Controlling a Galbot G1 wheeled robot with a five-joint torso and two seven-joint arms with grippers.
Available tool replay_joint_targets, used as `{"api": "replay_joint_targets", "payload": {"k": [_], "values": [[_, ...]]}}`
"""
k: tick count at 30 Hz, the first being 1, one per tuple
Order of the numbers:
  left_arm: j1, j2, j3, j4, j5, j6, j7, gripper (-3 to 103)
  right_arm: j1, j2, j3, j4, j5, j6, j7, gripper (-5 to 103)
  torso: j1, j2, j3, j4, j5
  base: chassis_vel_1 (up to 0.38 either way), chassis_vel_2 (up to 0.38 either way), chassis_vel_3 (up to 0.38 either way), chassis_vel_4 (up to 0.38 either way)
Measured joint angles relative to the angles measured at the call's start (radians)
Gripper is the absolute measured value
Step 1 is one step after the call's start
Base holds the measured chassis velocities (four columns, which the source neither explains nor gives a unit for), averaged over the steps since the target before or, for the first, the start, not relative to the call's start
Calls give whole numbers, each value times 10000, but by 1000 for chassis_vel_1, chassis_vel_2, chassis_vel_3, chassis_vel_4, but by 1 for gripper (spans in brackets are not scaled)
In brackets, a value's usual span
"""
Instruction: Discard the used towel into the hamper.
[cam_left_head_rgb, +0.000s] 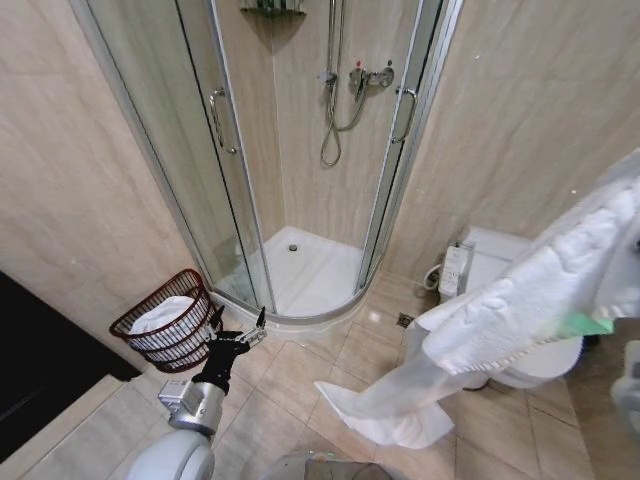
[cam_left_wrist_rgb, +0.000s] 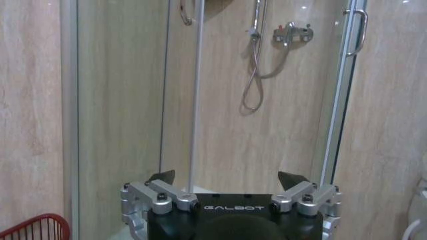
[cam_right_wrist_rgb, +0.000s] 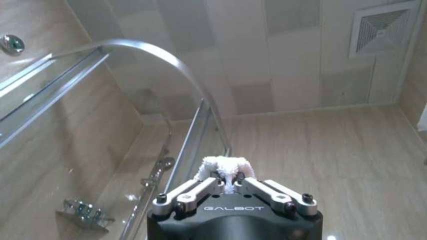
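The right gripper (cam_right_wrist_rgb: 230, 186), fingers pinched shut on the long white terry towel (cam_left_head_rgb: 520, 300) draping down the frame's right, is well apart from the dark reddish-brown wire hamper (cam_left_head_rgb: 170, 322) at lower left, beside the spread-open, empty left gripper (cam_left_head_rgb: 250, 338).

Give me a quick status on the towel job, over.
Right gripper shut on white towel, held high at right. Left gripper open, low beside the hamper. Hamper already holds white cloth. Bare tile between towel and hamper.

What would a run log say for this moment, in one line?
right gripper: shut on towel, held high | left gripper: open, low beside hamper | hamper: on floor by shower, white cloth inside
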Motion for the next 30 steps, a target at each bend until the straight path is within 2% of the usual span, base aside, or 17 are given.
{"api": "replay_joint_targets", "payload": {"k": [10,12,19,23,30], "values": [[0,0,0,0,0,0,0,100,195,-757,343,-2,653,24,53,2,180,417,239,0,-1,0,0,0,0],[0,1,0,0,0,0,0,100,357,-1120,376,-93,812,5,89,2,228,531,303,0,-1,0,0,0,0],[0,0,0,0,0,0,0,100,782,-2434,1302,-831,1521,-214,263,2,380,870,494,1,0,0,0,0,0],[0,0,0,0,0,0,0,100,854,-2905,1913,-1042,2214,-380,396,2,465,1063,601,1,0,0,0,0,0],[0,0,0,0,0,0,0,100,737,-3327,2621,-1084,3078,-544,440,2,594,1364,770,0,-1,0,0,0,0]]}}
